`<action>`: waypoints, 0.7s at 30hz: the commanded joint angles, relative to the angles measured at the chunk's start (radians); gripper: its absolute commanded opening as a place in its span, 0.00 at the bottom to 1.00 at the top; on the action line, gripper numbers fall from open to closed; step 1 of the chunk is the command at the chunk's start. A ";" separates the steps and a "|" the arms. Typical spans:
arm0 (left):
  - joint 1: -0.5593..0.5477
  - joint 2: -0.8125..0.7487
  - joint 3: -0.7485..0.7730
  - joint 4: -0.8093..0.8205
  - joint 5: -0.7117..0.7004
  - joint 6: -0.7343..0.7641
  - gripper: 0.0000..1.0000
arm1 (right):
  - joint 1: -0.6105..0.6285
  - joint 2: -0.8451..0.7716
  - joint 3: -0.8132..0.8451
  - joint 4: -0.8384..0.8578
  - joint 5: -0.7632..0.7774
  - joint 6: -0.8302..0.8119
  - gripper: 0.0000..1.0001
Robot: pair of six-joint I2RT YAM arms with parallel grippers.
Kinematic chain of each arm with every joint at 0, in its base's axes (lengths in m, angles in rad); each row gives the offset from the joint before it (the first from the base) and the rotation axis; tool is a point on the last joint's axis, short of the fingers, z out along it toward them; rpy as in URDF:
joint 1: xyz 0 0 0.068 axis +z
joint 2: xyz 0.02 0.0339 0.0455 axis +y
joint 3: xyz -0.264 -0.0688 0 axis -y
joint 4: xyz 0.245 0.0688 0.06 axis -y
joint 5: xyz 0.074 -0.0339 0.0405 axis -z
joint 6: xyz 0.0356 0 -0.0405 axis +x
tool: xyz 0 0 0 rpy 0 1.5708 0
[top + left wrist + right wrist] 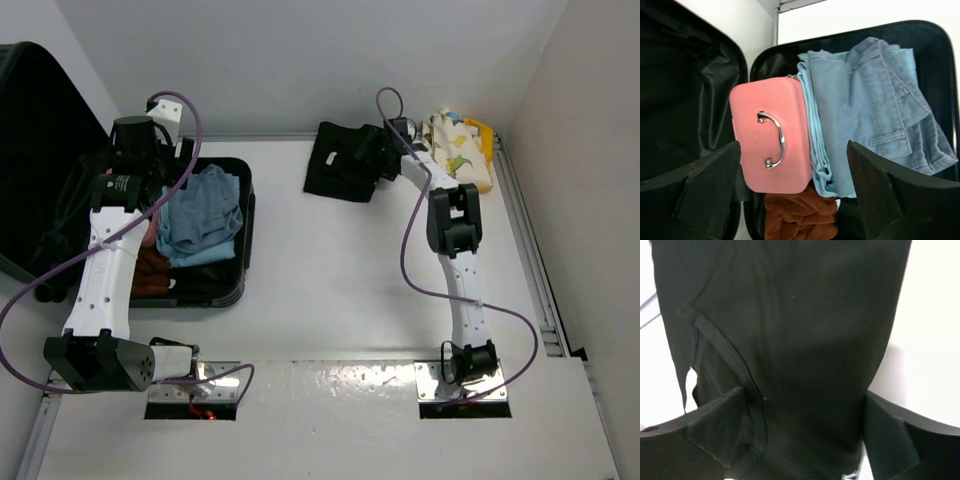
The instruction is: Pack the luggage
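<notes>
Top external: luggage (246, 235) at left edge

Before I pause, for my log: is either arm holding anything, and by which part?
Nothing is held: left gripper open above the pink case, right gripper open astride the black garment.

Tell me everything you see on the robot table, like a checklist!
Surface: white table, nothing spilled.
Job's things: luggage open at left, holding pink case, blue jeans, brown cloth; black garment at the far edge.
Clutter: yellow patterned cloth at the far edge.
Grippers: left gripper open above the luggage; right gripper open over the black garment.
Cables: purple cables hang in loose loops.
Surroundings: white walls, metal rail at right.
</notes>
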 commanded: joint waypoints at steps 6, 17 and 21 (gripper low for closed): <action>-0.008 -0.013 0.013 0.018 -0.103 0.009 0.92 | 0.046 0.037 -0.085 -0.051 -0.114 -0.009 0.06; 0.003 -0.075 -0.053 0.009 -0.103 -0.081 0.92 | 0.026 -0.515 -0.524 0.115 -0.464 -0.255 0.00; 0.047 -0.113 -0.063 -0.002 -0.103 -0.115 0.92 | 0.087 -0.737 -0.704 0.139 -0.570 -0.313 0.00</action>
